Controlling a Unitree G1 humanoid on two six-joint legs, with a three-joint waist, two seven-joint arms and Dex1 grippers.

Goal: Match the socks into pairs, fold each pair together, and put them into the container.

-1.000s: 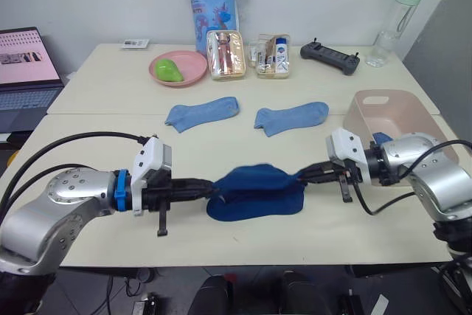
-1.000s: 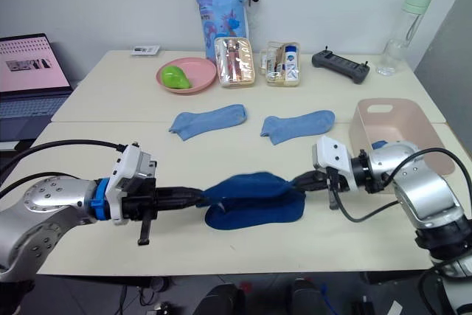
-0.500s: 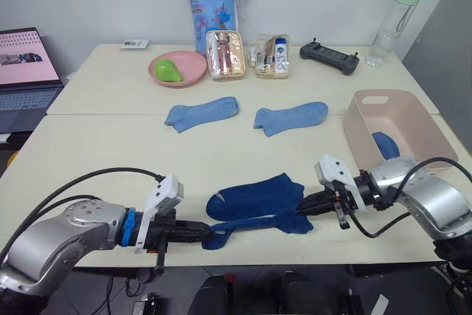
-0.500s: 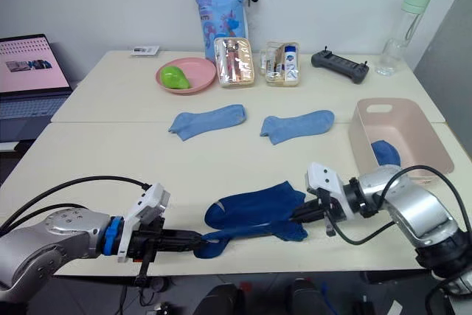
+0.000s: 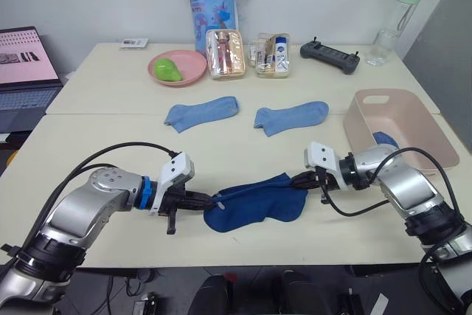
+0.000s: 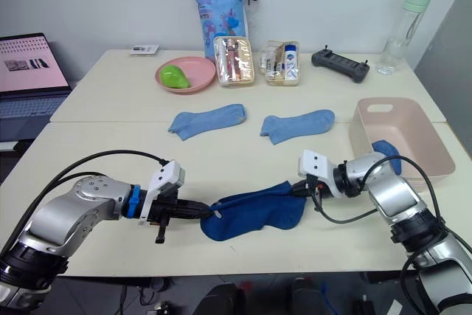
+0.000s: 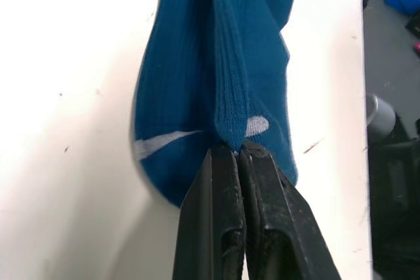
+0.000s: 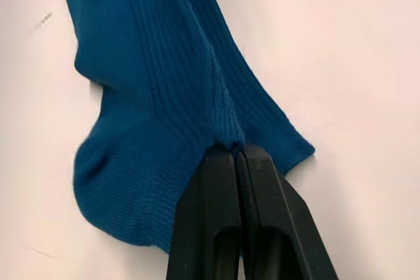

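Socks: dark royal blue knit pair (image 5: 254, 203) was pinched at opposite ends by closed left claw (image 5: 214, 201) and right claw (image 5: 298, 180); best folded evenly, edges aligned, on the pale surface (image 5: 110, 145).

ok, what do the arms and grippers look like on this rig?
Both arms are silver-grey metal shells with black cables looping off them. White box-shaped wrist modules; the left arm has a blue ring behind its module. The left gripper and right gripper each have two slim black fingers.

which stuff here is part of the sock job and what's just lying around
Job: dark blue socks pinched by left end effector and right end effector; two light blue socks; pink bin.
Lying about: pink plate, toiletry pouches, controller, bottle, laptop.
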